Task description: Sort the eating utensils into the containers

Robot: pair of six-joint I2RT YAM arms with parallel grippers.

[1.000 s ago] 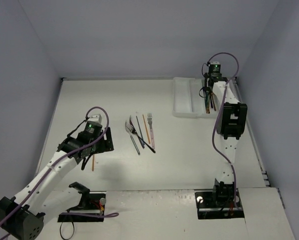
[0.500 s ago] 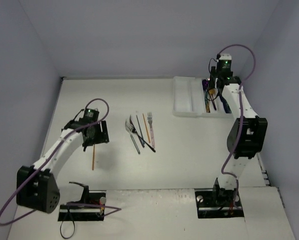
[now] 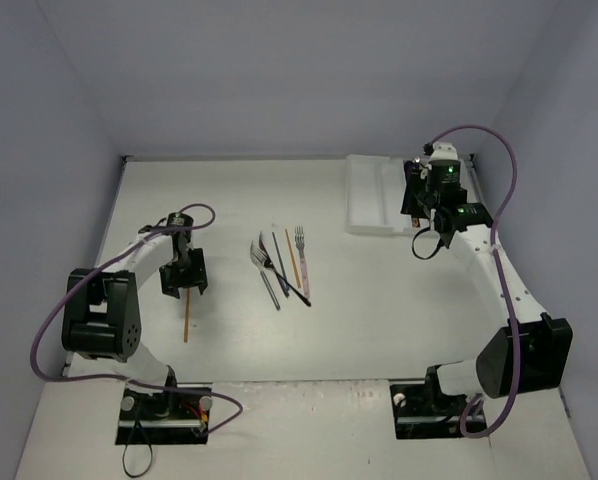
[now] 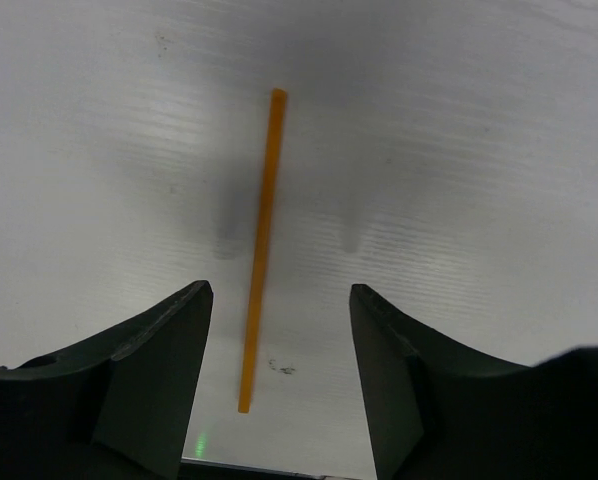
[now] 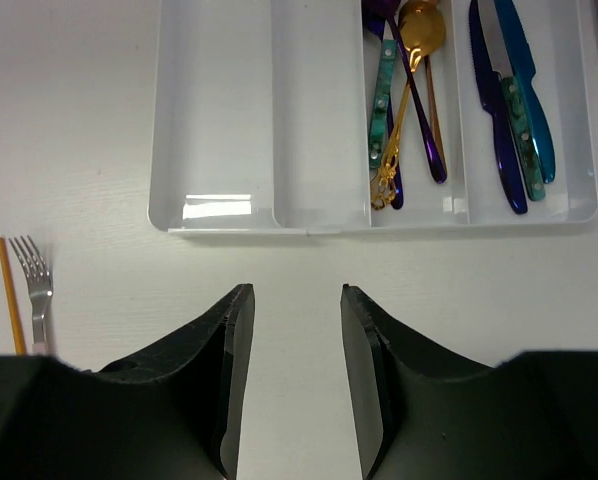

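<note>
A copper-gold stick (image 4: 259, 250) lies alone on the table (image 3: 186, 318). My left gripper (image 4: 279, 310) is open right above it; it shows at the table's left in the top view (image 3: 183, 283). A cluster of utensils (image 3: 279, 265) lies mid-table: spoon, fork, knife and sticks. The white tray (image 5: 219, 110) sits at the back right (image 3: 369, 200). Its two left compartments are empty; the right ones hold several spoons (image 5: 404, 80) and knives (image 5: 514, 110). My right gripper (image 5: 294, 300) is open and empty over the table just in front of the tray (image 3: 431, 215).
A silver fork (image 5: 34, 285) and an orange stick (image 5: 9, 295) from the cluster show at the left edge of the right wrist view. Grey walls close in the table on three sides. Both arm bases stand at the near edge.
My left arm swung in over the lone stick and pointed down at it. My right gripper pulled back from over the tray toward the table in front of it.
</note>
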